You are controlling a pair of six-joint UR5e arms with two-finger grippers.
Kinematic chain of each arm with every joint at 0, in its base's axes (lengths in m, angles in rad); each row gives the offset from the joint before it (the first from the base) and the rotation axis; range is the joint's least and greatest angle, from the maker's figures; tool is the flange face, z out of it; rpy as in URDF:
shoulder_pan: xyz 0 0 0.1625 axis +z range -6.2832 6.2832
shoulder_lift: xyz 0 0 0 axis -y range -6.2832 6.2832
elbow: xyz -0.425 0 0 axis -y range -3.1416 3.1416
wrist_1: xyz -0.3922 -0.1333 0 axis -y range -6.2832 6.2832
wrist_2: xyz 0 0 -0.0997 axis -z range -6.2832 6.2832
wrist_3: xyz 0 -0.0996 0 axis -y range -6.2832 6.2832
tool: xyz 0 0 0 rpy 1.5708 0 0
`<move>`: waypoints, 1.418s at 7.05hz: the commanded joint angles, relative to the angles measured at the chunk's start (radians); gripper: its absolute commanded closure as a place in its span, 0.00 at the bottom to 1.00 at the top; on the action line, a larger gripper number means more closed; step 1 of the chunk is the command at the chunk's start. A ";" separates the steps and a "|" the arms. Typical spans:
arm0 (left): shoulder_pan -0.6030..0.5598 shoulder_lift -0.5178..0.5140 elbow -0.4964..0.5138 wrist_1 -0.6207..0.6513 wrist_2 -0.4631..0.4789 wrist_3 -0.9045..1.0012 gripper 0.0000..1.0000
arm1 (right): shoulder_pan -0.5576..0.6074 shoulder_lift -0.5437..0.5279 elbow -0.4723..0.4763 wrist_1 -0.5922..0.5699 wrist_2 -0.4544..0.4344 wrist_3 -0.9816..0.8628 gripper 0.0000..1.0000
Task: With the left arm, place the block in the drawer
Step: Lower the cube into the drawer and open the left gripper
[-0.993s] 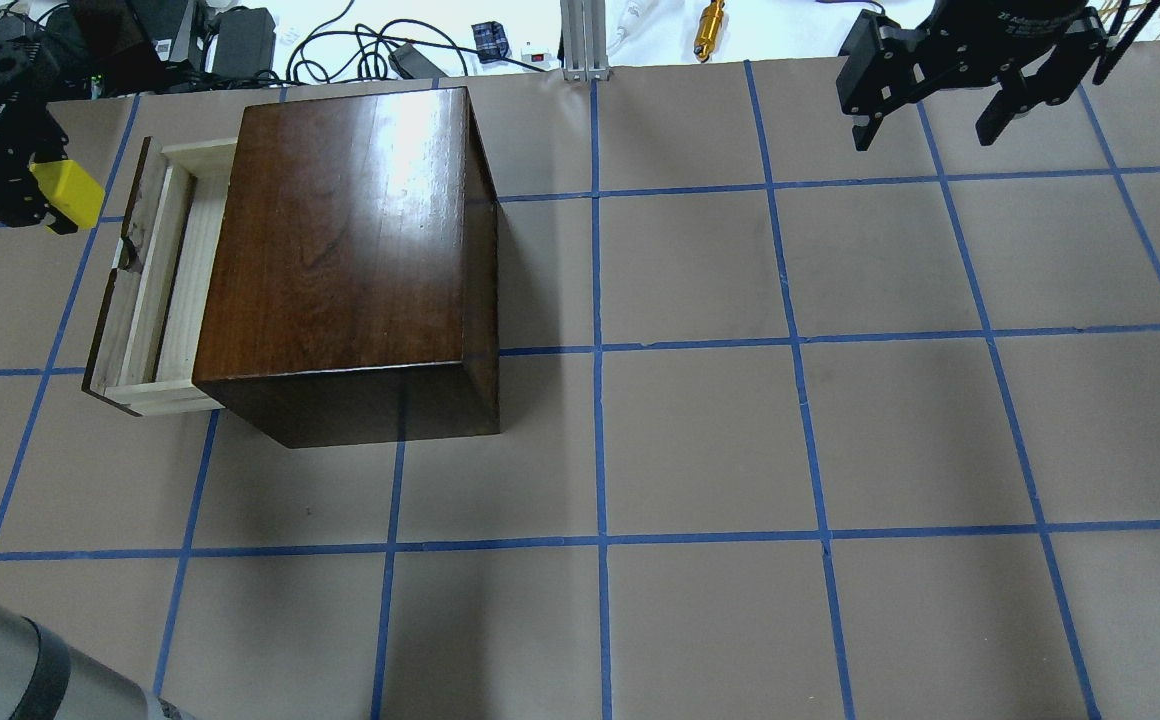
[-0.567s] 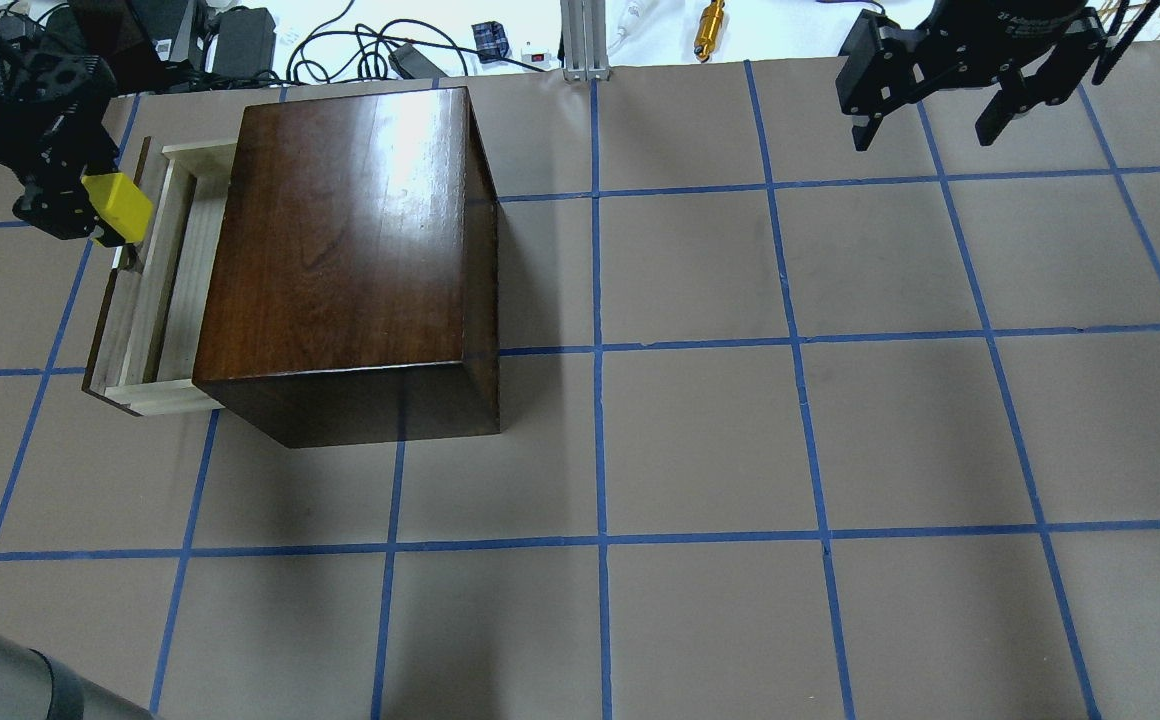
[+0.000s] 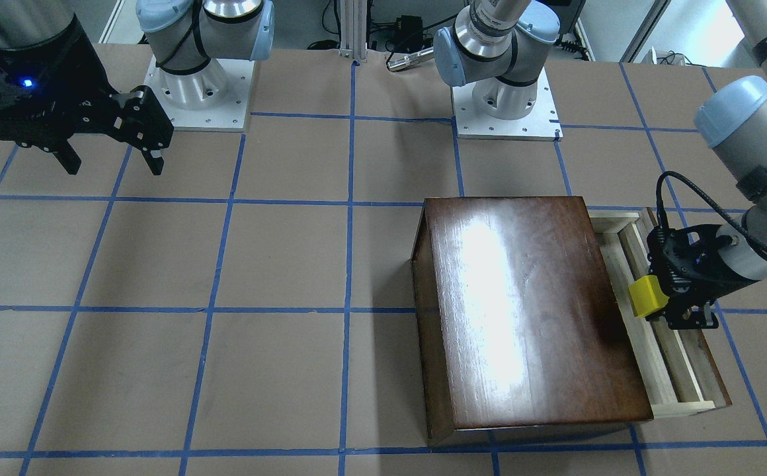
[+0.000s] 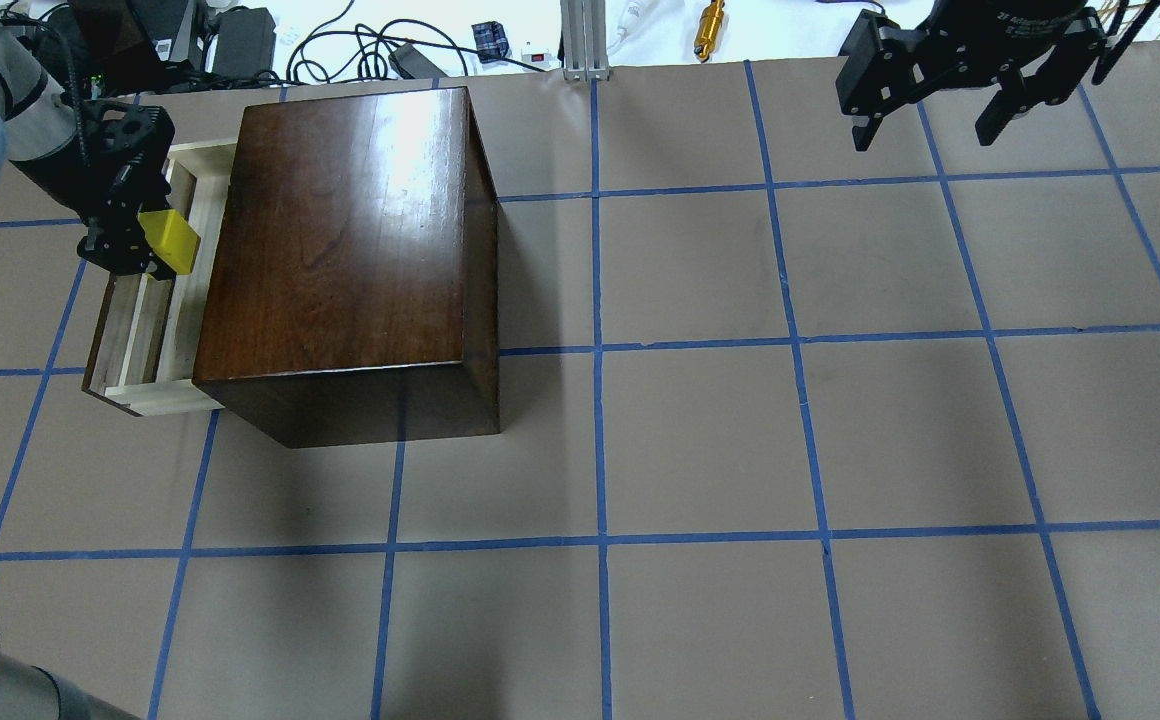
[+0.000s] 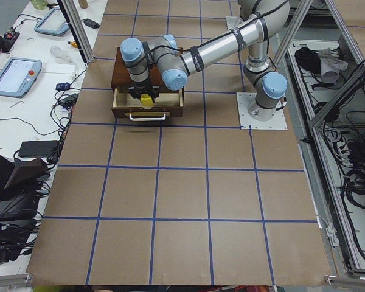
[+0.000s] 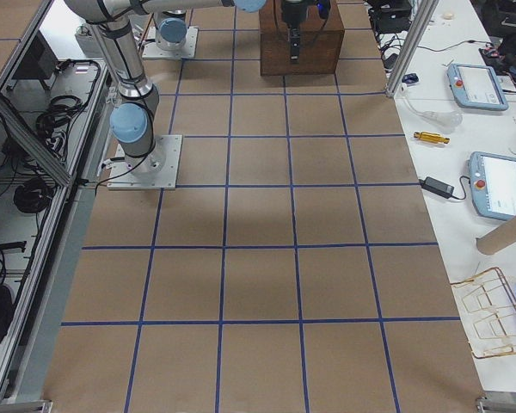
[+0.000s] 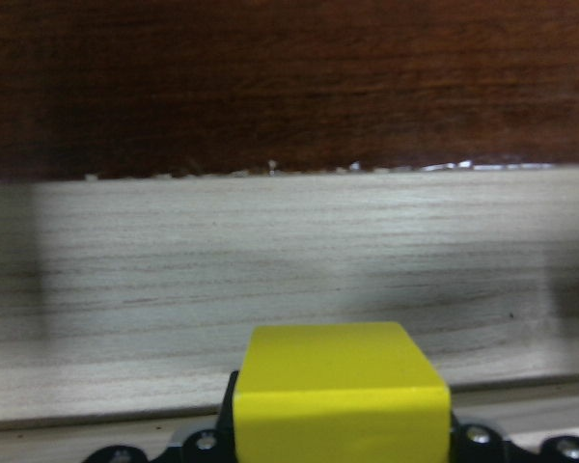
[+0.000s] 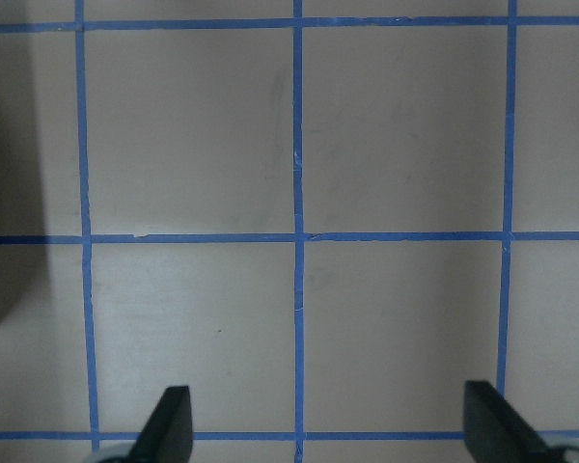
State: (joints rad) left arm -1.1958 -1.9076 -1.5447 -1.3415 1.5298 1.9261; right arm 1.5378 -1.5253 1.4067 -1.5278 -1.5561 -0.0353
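Observation:
The yellow block (image 4: 169, 241) is held in my left gripper (image 4: 145, 243), which is shut on it over the open drawer (image 4: 150, 330) of the dark-brown box (image 4: 340, 250). In the front-facing view the block (image 3: 648, 296) hangs over the drawer's pale floor (image 3: 654, 357), held by the left gripper (image 3: 664, 297). The left wrist view shows the block (image 7: 338, 391) close above the pale wood floor (image 7: 289, 260). My right gripper (image 4: 930, 115) is open and empty, high over the far right of the table (image 3: 109, 155).
Cables, adapters and a gold tool (image 4: 710, 25) lie beyond the table's far edge. The right wrist view shows only bare taped mat (image 8: 299, 236) between its fingers (image 8: 169, 424).
My left gripper has carried the block rightward, from beside the drawer's front panel to above the drawer's inside. The right arm has not moved.

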 commanded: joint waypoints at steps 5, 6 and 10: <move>-0.001 -0.017 -0.041 0.025 -0.039 -0.030 0.57 | 0.001 0.001 0.000 0.000 0.001 0.000 0.00; -0.001 -0.021 -0.041 0.025 -0.034 -0.038 0.01 | 0.001 -0.001 0.000 0.000 -0.001 0.000 0.00; -0.001 0.021 0.018 -0.023 -0.039 -0.155 0.00 | 0.001 0.001 0.000 0.000 -0.001 0.000 0.00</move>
State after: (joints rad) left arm -1.1960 -1.9059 -1.5630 -1.3359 1.4940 1.8520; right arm 1.5382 -1.5253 1.4067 -1.5279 -1.5560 -0.0353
